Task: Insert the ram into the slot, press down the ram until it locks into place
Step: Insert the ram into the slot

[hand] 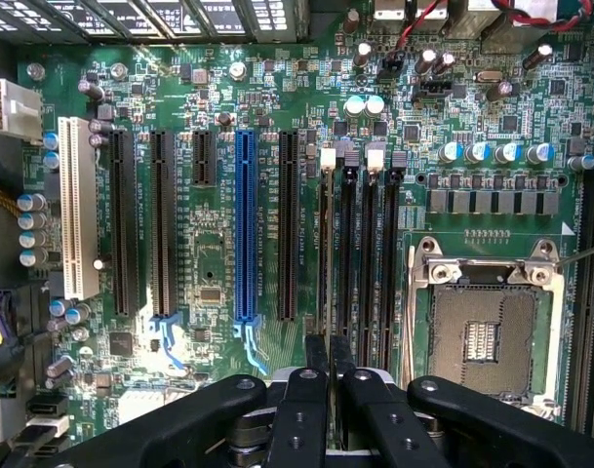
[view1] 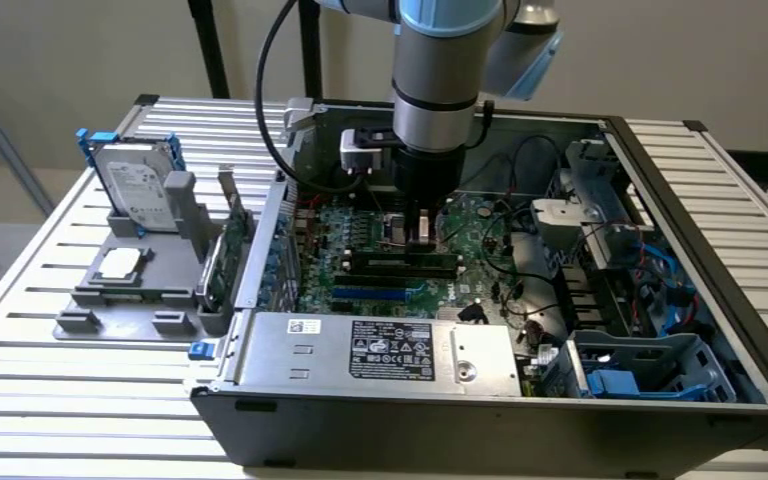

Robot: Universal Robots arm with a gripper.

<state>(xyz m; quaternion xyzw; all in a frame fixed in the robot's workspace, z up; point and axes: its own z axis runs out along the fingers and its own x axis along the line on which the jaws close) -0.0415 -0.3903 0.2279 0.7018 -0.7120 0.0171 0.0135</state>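
The ram [view1: 398, 262], a thin green stick, stands on edge in a black slot on the motherboard. In the wrist view the ram [hand: 323, 253] shows edge-on in the memory slot nearest the blue one, with a white end clip [hand: 327, 158] at its far end. Three alike black slots [hand: 368, 263] beside it hold nothing. My gripper [view1: 422, 238] hangs straight down over the ram's top edge. Its fingers [hand: 316, 375] stand shut together, in line with the stick. Whether they touch the ram I cannot tell.
A bright blue slot [hand: 244, 224] and black expansion slots lie beside the memory slots. The open CPU socket [hand: 482, 331] is on the other side. The power supply [view1: 384, 350] and drive cage [view1: 638, 365] hem in the board. A hard drive [view1: 137, 190] and expansion card [view1: 231, 250] stand outside the case.
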